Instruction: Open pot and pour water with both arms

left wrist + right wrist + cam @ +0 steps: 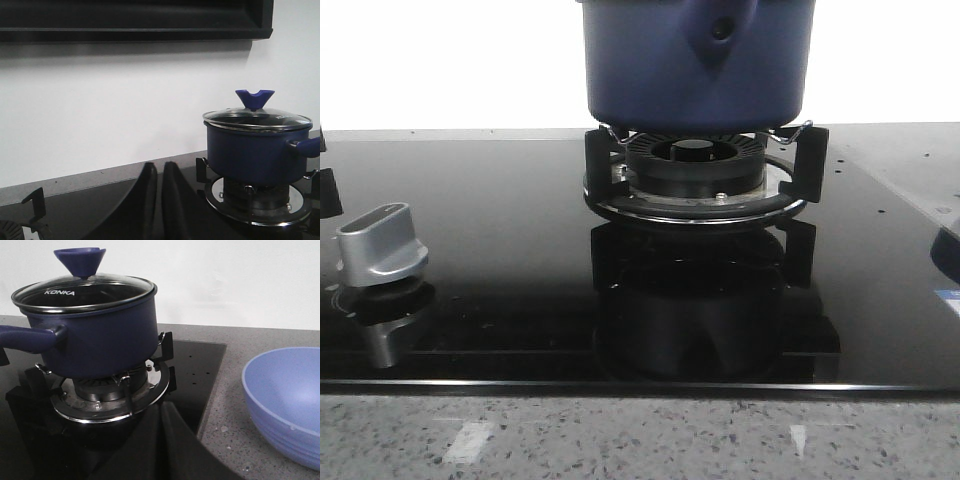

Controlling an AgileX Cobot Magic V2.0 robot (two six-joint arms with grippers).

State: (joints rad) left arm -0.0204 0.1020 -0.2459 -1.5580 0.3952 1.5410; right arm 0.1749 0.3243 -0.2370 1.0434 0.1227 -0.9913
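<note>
The dark blue pot (695, 70) stands on the gas burner (695, 185), its handle stub with a round hole facing the front view. It carries a glass lid (257, 119) with a blue knob (255, 98). It also shows in the right wrist view (97, 332) with its lid (82, 290) on. My left gripper (160, 170) is shut and empty, held back in front of the hob, apart from the pot. My right gripper (161, 410) is shut and empty, held back in front of the hob, away from the burner ring. Neither gripper shows in the front view.
A lighter blue bowl (287, 400) sits on the grey stone counter (225, 430) right of the black glass hob (500, 260). A silver control knob (380, 245) is at the hob's front left. A second burner's grate (32, 205) lies left of the left gripper.
</note>
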